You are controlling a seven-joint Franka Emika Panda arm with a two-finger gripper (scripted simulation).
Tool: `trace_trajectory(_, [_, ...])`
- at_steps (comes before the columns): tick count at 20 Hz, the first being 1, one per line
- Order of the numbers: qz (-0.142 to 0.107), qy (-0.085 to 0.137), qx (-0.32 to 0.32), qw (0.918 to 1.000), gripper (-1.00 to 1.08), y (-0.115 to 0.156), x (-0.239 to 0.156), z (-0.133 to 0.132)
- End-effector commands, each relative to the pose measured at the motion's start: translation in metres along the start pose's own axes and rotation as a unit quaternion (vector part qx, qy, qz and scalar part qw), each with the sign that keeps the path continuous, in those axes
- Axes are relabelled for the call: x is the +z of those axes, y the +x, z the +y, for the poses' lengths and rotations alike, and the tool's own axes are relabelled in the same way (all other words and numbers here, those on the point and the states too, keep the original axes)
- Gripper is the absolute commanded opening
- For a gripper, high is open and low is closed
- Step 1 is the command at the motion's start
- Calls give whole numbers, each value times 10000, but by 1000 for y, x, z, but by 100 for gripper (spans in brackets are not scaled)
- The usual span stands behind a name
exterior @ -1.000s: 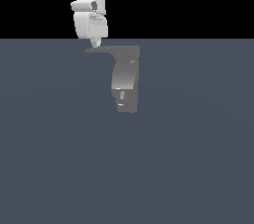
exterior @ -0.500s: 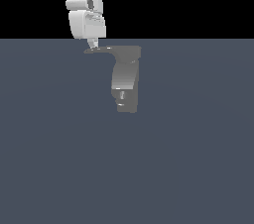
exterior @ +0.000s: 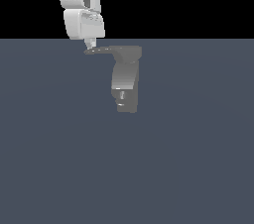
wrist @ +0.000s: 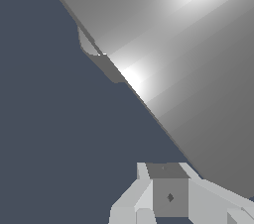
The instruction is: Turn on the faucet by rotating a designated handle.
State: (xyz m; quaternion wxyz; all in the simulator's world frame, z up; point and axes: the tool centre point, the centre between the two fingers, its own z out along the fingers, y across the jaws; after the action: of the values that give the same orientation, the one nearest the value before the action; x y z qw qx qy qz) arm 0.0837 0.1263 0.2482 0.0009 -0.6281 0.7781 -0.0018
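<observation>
While gripper (exterior: 90, 45) state unclear, handle (exterior: 106, 50) lies horizontal, tip toward exterior view's left.

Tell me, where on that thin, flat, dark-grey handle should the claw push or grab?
Probably near the pointed free tip of the thin flat dark-grey handle, coming from above where the gripper hangs. It juts sideways from the faucet, so the tip gives most leverage.

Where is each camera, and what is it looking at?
Exterior view: sits off the arm, facing the faucet side-on; the white arm comes down from above, its gripper at the tip of the handle.
Wrist view: rides on the wrist, very close to a large shiny grey surface; only the gripper shows.
Both views share the gripper and grey faucet metal.
</observation>
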Motion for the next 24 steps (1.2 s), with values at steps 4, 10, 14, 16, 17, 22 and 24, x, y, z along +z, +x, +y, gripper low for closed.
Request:
trace_trajectory(4, [-3,-20,-35,10000,-100,-5,0,20])
trace_trajectory(10, [-4,-7,-10,10000,-100,3,0,23])
trace_trajectory(14, [-4,-8,-12,10000,-100,10,0,32])
trace_trajectory(16, [-4,-8,-12,10000,-100,14,0,36])
trace_trajectory(17, [-4,-8,-12,10000,-100,16,0,38])
trace_trajectory(22, [-4,-11,-16,10000,-100,25,0,49])
trace_trajectory(24, [-4,-12,-19,10000,-100,28,0,54])
